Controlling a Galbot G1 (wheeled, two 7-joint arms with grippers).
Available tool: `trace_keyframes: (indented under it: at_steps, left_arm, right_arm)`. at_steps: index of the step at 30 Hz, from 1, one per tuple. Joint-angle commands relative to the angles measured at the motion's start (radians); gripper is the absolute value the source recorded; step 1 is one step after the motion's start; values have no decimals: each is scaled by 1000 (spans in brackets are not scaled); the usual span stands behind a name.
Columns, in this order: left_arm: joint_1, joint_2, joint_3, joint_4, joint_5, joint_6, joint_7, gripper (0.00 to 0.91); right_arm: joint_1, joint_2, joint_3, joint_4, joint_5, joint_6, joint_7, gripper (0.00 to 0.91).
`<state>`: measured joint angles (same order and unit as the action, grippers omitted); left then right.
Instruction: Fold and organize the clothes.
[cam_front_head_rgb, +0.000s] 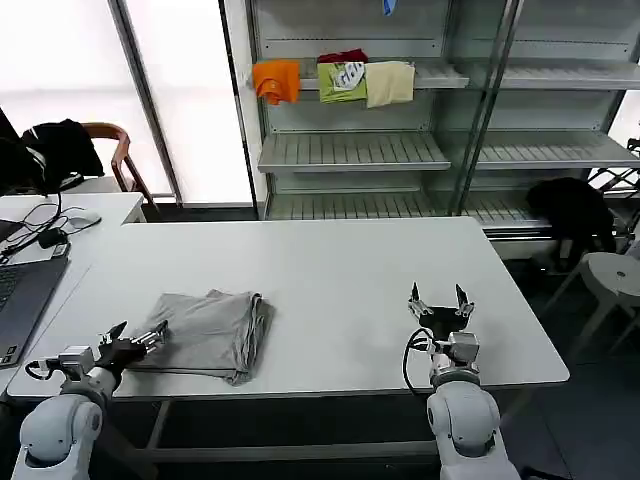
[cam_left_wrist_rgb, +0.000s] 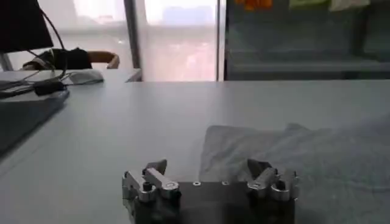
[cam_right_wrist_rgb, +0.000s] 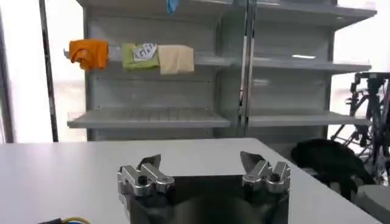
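On the table (cam_front_head_rgb: 330, 270), near its front left: folded grey T-shirt (cam_front_head_rgb: 210, 335), parked flat, looking finished. Just beside its left edge, left end effector (cam_front_head_rgb: 133, 342), spread wide, empty, starting to close. Well apart, front right: right end effector (cam_front_head_rgb: 440, 300), wide, idle.

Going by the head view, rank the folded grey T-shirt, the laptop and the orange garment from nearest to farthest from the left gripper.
From the left gripper:
1. Folded grey T-shirt, right beside it on the table.
2. Laptop, on the table's left edge.
3. Orange garment, on the far shelf.
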<state>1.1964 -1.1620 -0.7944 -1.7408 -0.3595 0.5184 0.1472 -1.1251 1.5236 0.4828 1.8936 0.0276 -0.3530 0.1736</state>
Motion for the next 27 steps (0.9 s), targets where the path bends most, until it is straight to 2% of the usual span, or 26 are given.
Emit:
trace_keyframes:
  at_steps: [1, 2, 3, 4, 7, 23, 26, 27]
  left_arm:
    - [-1, -5, 8, 30, 20, 19, 16, 766]
    - [-1, -8, 9, 29, 10, 25, 17, 534]
    - [-2, -10, 9, 28, 5, 27, 19, 353]
    - [-2, -11, 10, 27, -1, 29, 19, 40]
    - [-6, -17, 10, 24, -33, 44, 6, 10]
    - [-2, -23, 11, 9, -102, 59, 4, 20]
    - [-1, -27, 9, 10, -90, 50, 22, 20]
    - [-1, -28, 6, 7, -76, 21, 21, 10]
  right_arm:
    - [-2, 2, 5, -6, 14, 5, 0, 907]
    - [-1, 1, 7, -6, 14, 7, 0, 907]
    - [-1, 0, 7, -6, 14, 7, 1, 907]
    - [0, 0, 8, -6, 15, 7, 1, 907]
    - [1, -1, 10, -2, 35, 9, -5, 907]
    - [-7, -3, 12, 13, 42, 25, -3, 907]
    - [-9, -4, 17, 14, 41, 27, -6, 907]
    - [-11, -5, 19, 12, 39, 28, -8, 907]
